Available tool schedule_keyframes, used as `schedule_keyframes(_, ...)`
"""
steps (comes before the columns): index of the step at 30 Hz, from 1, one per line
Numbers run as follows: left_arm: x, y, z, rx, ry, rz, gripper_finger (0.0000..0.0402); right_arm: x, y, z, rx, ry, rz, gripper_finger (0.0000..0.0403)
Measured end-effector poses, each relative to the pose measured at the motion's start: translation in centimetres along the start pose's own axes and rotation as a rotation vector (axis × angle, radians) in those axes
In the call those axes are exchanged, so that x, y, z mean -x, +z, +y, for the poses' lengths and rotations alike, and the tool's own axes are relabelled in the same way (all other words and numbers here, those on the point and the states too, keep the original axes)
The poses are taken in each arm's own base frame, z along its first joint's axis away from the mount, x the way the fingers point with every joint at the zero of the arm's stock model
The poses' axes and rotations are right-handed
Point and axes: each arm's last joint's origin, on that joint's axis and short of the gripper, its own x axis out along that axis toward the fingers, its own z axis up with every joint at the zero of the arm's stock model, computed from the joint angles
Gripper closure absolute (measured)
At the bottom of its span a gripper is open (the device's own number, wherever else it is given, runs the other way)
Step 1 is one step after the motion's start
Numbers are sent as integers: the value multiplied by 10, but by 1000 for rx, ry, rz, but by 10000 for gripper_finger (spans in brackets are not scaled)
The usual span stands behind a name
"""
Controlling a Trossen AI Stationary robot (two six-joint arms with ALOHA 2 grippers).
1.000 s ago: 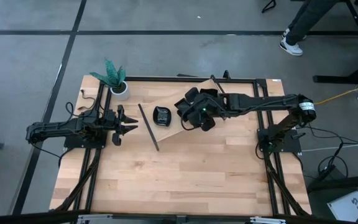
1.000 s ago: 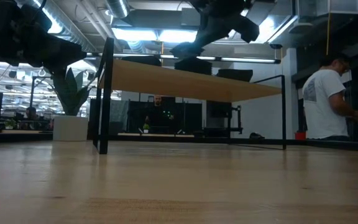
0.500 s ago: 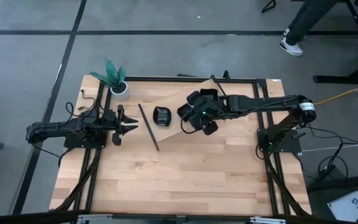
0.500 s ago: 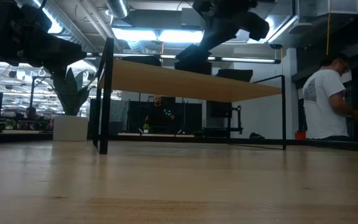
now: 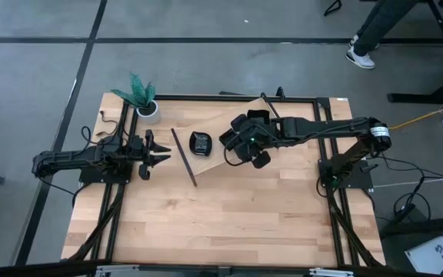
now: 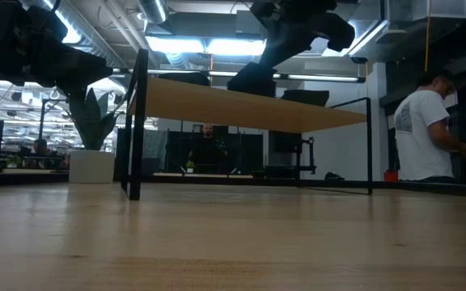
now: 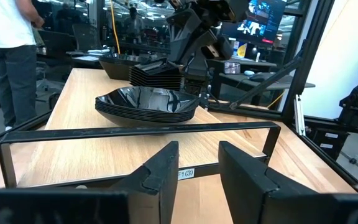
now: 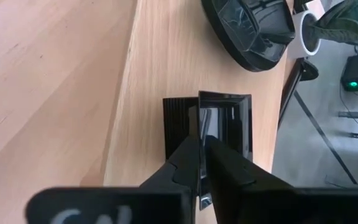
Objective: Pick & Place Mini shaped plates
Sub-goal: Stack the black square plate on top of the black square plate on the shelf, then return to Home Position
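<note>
Grey floor [image 5: 37,69], ceiling lights [image 6: 201,44], distant desks.

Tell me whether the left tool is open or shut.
Open: in the left wrist view a clear gap separates the left tool's two dark fingers, and nothing sits between them.

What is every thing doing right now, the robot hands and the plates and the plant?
left gripper: open, empty, idle beside the shelf.
right gripper: fingers opening at the top square plate's rim.
top square plate: still on the square stack.
square stack: piled on the shelf.
rounded stack: piled on the shelf, untouched.
plant pot: upright.
</note>
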Motion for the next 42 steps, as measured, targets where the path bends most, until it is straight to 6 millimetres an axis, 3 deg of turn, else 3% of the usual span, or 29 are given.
schedule_keyframes(14,0,0,0,0,0,-1,291,-2,-4,-2,-36,9,-1,315)
schedule_keyframes(23,0,0,0,0,-1,0,293,-5,-13,-9,-62,35,-31,321)
schedule_keyframes(33,0,0,0,0,0,0,294,-5,-13,-9,-62,35,-31,397)
schedule_keyframes(38,0,0,0,0,0,-1,294,-5,-11,-8,-157,37,-37,373)
schedule_keyframes(42,0,0,0,0,0,0,291,8,-6,-6,-325,88,-120,360)
